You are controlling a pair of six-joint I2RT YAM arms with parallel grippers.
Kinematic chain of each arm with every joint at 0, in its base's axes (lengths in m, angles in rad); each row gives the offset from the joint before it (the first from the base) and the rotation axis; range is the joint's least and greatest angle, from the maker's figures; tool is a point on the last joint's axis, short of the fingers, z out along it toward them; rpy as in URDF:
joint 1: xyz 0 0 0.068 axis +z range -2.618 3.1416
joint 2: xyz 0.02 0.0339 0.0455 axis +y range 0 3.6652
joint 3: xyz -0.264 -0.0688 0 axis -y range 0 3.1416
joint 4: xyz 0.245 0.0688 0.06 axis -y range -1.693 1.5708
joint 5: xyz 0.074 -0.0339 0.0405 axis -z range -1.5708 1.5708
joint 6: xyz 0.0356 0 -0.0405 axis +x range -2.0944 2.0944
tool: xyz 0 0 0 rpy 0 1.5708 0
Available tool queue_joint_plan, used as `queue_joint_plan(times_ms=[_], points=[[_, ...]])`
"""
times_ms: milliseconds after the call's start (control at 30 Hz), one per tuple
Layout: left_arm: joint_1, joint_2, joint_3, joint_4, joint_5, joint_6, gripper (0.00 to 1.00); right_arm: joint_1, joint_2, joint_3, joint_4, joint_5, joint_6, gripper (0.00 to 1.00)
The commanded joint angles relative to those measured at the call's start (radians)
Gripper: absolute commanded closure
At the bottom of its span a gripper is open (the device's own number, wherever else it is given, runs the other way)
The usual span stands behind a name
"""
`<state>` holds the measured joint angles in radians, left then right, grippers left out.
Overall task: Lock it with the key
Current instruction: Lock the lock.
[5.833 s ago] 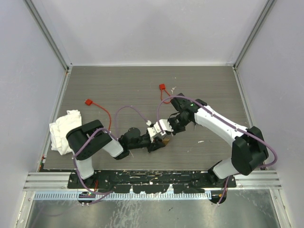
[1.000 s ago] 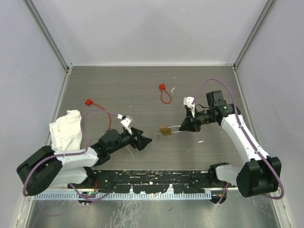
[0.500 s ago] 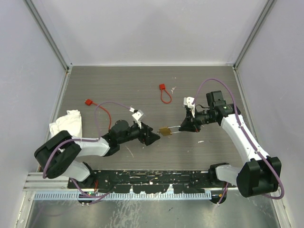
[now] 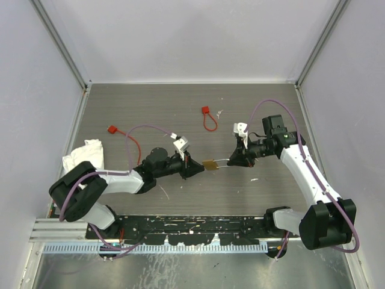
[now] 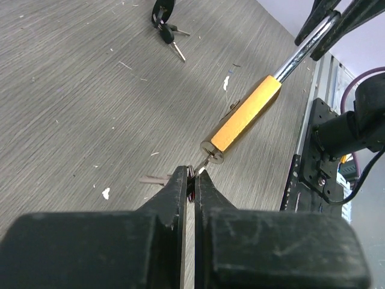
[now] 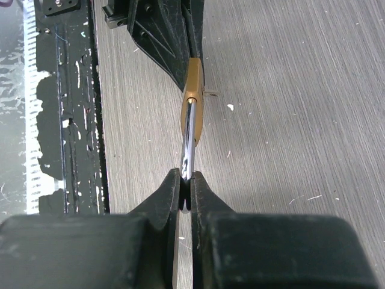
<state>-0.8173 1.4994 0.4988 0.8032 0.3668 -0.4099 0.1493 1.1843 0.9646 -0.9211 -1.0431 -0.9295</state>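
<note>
Reading outward from the left wrist view: the left gripper (image 5: 191,180) has its jaws pinched almost together on the dark head of the key (image 5: 203,164). A thin silver blade shows past the tips. The blade runs toward 1 o'clock and meets the keyway in the round end face of the brass padlock (image 5: 243,117). How deep it is seated, cannot tell.

The padlock body lies in line with the blade and appears held off the table (image 5: 72,108). The steel shackle (image 5: 301,51) leaves the far end, also toward 1 o'clock. The right gripper (image 6: 186,180) is clamped narrow on the shackle, with the body at 12 o'clock from it in its own wrist view.

Top view: left gripper at 9 o'clock, padlock in the middle, right gripper at 3 o'clock. Key, body and shackle share one long axis, 9 to 3. The left arm is on the key; the right arm only steadies.

Judgement: the next move is a roll of the left wrist about that axis. Any offset between wrist and blade risks bending the blade or twisting the padlock in the right grip.

A loose key bunch (image 5: 163,24) lies on the table well beyond, at 11 o'clock, and plays no part.
</note>
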Motion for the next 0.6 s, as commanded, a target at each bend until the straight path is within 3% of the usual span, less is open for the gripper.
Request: queue_joint_plan(times_ms=[0, 300, 567], points=[[0.009, -0.028, 0.019, -0.001, -0.021, 0.014, 1.0, -0.003, -0.026, 0.019, 0.019, -0.07, 0.007, 0.99], [0.035, -0.192, -0.073, -0.158, -0.155, 0.06, 1.0, -0.067, -0.049, -0.002, 0.116, -0.046, 0.136, 0.99], [0.077, -0.288, -0.126, -0.153, -0.1, 0.016, 1.0, -0.073, -0.042, -0.004, 0.092, -0.086, 0.108, 0.99]])
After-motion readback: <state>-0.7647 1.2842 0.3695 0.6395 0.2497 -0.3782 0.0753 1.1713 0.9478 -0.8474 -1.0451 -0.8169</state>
